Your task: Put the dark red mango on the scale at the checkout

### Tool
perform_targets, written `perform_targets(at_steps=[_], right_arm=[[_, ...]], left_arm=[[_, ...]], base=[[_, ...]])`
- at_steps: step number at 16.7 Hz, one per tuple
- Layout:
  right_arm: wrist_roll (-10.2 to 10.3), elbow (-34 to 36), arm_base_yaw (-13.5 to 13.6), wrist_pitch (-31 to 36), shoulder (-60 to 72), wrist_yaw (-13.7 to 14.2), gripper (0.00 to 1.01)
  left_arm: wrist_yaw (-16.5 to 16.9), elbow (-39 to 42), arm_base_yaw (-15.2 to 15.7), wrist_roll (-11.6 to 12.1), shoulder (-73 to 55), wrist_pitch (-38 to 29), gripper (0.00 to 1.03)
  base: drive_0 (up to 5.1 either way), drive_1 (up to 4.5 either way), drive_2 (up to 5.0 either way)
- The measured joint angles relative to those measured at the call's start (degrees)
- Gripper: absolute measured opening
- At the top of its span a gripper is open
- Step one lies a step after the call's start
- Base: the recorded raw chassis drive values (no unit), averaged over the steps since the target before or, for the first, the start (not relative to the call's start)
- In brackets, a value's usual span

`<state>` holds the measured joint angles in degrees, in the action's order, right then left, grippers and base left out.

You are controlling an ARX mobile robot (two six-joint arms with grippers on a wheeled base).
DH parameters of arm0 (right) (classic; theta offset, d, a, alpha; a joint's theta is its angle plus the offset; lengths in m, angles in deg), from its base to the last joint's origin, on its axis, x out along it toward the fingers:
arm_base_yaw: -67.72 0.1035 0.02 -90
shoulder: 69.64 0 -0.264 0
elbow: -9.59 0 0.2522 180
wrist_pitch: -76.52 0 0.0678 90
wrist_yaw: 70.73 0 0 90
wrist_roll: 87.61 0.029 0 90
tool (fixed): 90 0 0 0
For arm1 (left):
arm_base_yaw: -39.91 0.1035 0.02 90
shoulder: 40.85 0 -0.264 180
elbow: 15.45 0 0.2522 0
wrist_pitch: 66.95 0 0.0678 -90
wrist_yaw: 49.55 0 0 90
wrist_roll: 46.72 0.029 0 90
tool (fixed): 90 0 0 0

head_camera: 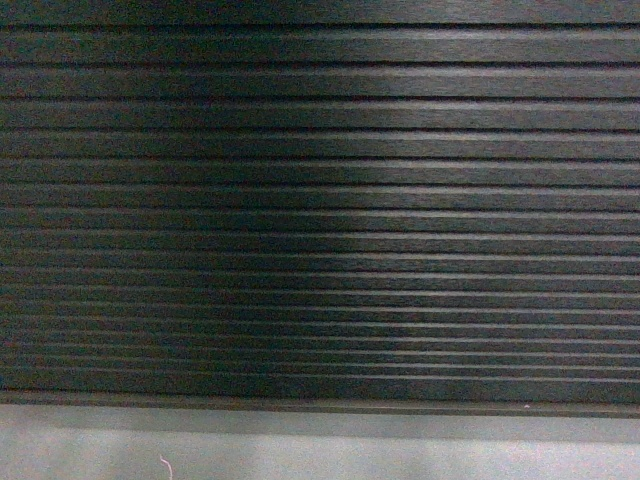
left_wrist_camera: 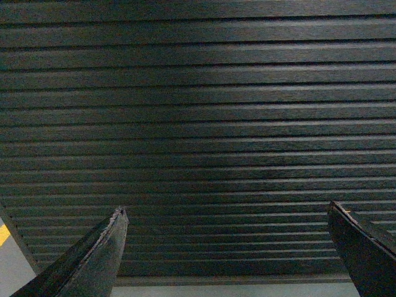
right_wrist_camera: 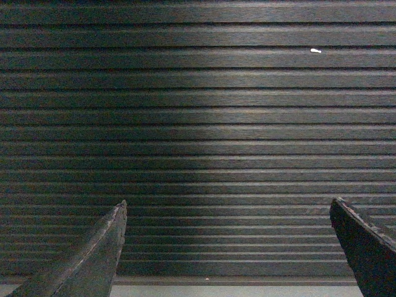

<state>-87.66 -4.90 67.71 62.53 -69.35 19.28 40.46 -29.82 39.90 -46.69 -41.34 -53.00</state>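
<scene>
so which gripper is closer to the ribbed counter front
Neither clearly: the left gripper and right gripper both hang open, facing the counter front squarely, with no contact.

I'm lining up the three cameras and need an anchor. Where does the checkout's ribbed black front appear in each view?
Head: the ribbed black front fills nearly the whole picture, down to the grey floor.
Left wrist: it fills the frame behind the open left end effector.
Right wrist: likewise, behind the open right end effector.
Shared landmark: the front's bottom edge meeting the floor.
</scene>
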Motion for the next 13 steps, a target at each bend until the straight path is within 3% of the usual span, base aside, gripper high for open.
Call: perform_targets(at_steps=[13], right_arm=[[-0.04,0.00,0.00,0.00,0.00,-0.07,0.98]], left_arm=[[0.00,0.00,0.00,-0.02,0.00,0.02,0.98]], base=[[0.0,0.00,0.0]])
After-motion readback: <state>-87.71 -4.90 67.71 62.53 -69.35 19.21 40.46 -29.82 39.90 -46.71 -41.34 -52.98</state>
